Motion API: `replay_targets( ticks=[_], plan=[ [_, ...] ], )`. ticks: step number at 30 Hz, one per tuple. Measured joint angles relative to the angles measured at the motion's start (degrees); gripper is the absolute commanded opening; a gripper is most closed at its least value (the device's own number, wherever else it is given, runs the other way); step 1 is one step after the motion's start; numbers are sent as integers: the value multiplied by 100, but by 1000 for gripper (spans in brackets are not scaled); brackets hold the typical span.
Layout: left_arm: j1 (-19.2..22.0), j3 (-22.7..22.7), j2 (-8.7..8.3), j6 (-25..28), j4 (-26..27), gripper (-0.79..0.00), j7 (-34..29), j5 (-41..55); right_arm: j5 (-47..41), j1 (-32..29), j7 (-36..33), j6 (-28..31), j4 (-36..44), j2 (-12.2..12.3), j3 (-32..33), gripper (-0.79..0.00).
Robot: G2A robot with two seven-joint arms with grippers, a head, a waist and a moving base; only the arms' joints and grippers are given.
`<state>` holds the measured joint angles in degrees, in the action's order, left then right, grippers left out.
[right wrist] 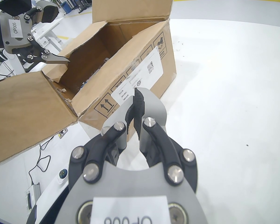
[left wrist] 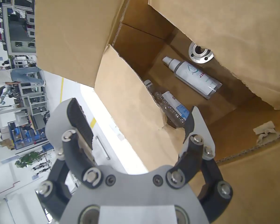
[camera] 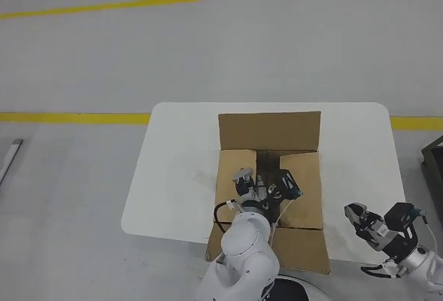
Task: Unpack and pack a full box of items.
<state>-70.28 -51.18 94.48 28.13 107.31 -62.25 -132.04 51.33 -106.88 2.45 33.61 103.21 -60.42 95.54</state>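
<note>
Two sets of fingers: the left fingers, spread wide and empty, hang over a torn flap of the open cardboard box; the right fingers, pressed together on nothing, sit outside the box near its labelled side. Within the box lie a white spray bottle, a metal flange and a clear plastic bottle; the box stands on the white surface.

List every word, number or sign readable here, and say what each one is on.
"OP005": tag on the left claw.
"OP006", upside down and partly cut off: label on the right claw.
Two up arrows: sign on the box side.
Too small to read: white sticker on the box.
Blurred: print on the bottle.
</note>
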Motion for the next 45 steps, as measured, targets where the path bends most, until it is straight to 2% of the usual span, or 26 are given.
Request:
replay_targets(
  ticks=[13,19,27,31,33,34,35,36,39,45],
  plan=[
    [-15,-24,-9,-65,-89,0,92,-74,118,-57,15,243,81,5,115,-785],
    [168,103,77,-414,-564,0,148,27,120,-27,-14,279,51,1,115,-785],
    [670,390,258,-996,-1507,0,-660,-483,78,-40,11,326,-45,-7,137,-785],
    [786,502,319,-1186,-1764,0,-906,-917,42,-19,7,343,-63,-9,156,-785],
    [824,527,347,-1267,-1861,-151,-995,-1078,28,0,-12,346,-56,-10,156,-785],
    [840,528,359,-1280,-1903,-311,-1027,-1129,24,7,-18,346,-54,-11,153,-785],
    [856,528,370,-1280,-1940,-409,-1049,-1173,22,14,-23,345,-53,-12,150,-785],
    [867,515,384,-1289,-1969,-468,-1057,-1189,22,23,-34,344,-50,-13,145,-785],
    [871,465,414,-1304,-1987,-785,-1052,-1202,24,49,-58,336,-52,-17,125,-785],
    [816,368,457,-1286,-1933,-785,-1019,-1258,23,104,-94,339,-84,-23,93,-785]
  ],
)
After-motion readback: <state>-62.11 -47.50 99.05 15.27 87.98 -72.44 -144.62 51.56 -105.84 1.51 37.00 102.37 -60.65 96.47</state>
